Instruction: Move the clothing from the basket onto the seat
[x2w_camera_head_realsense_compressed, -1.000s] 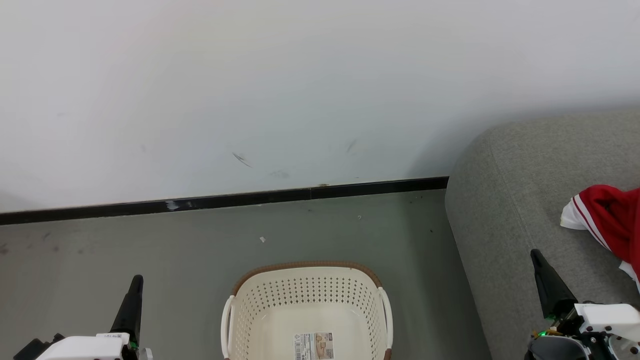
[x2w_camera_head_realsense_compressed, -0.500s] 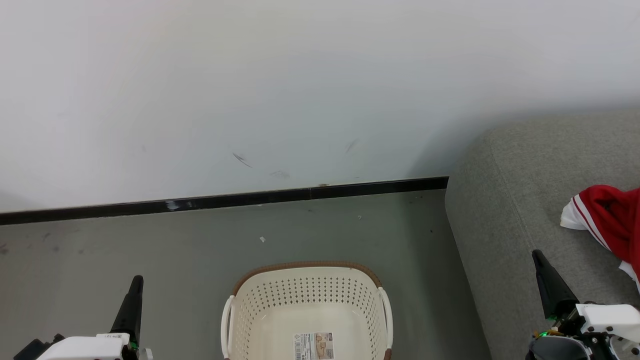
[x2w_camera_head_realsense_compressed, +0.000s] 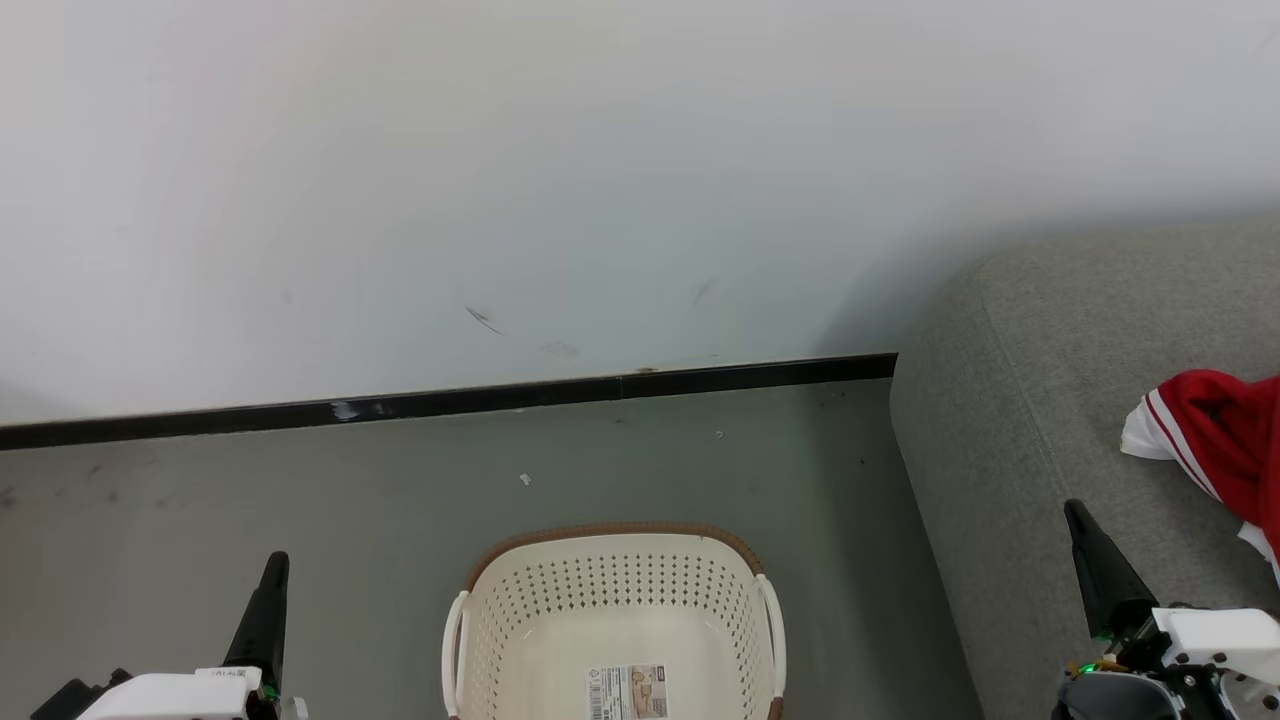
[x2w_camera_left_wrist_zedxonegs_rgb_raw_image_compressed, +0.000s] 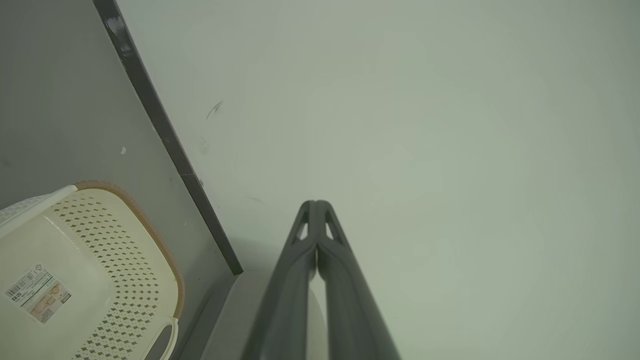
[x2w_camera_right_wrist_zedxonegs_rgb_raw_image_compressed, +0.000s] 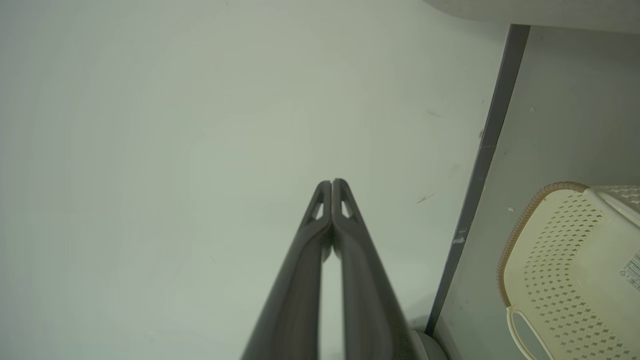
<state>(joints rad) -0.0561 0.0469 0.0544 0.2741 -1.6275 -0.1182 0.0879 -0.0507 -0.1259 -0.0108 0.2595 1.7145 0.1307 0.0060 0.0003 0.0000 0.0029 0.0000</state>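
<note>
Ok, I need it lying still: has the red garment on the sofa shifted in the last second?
No. The red garment lies where it did on the grey sofa cushion, its white corner just as far from the cushion's rounded left edge.

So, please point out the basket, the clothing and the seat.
basket (x2w_camera_head_realsense_compressed: 615, 585), head view, perforated far wall.
clothing (x2w_camera_head_realsense_compressed: 1225, 428), head view, red fabric.
seat (x2w_camera_head_realsense_compressed: 1010, 450), head view, bare grey cushion top.

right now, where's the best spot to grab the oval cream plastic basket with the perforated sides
Take the cream perforated plastic basket by a white side handle, coming from above, say with the right gripper. Each handle is a thin open loop standing off the wall, so a finger could likely slip through; the walls curve smoothly.
</note>
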